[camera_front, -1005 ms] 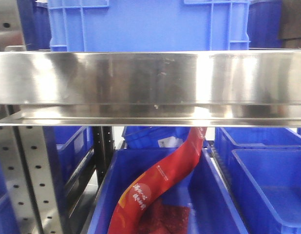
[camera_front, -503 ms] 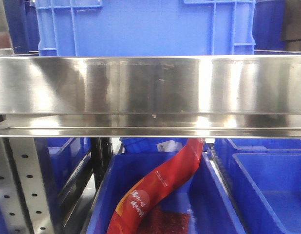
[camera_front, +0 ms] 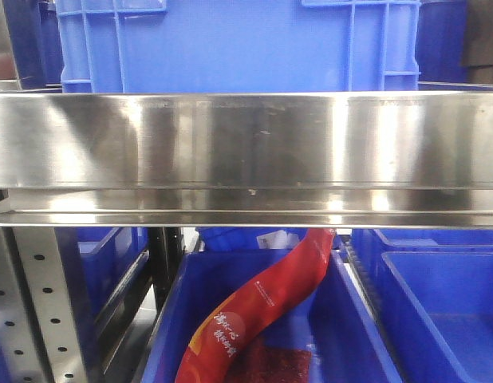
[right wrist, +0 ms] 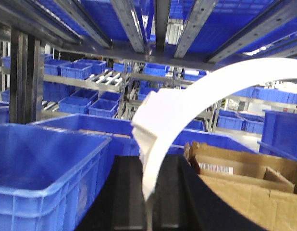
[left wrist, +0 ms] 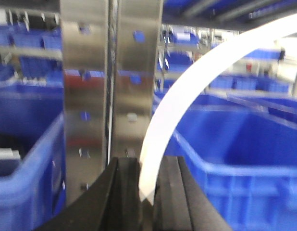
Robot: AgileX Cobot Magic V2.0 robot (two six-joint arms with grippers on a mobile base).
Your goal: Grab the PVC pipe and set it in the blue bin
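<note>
Shelf rail [camera_front: 246, 140] lower in front view than a second ago | my left claw [left wrist: 147, 195] clamps PVC pipe [left wrist: 187, 91] by one end, arc rising up-right; right claw [right wrist: 149, 195] clamps second pipe [right wrist: 201, 89] likewise | risk: end-held arc may pivot, clip steel upright [left wrist: 86, 96] ahead-left.

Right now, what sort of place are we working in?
Likely a warehouse or parts storeroom: perforated steel rack upright, rows of blue plastic bins on shelves, and a brown cardboard box.

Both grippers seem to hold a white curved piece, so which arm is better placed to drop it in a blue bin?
Probably right: the right gripper, shut on its PVC pipe, looks level, with an open blue bin off to the left. The left gripper, also holding one, faces a steel upright.
</note>
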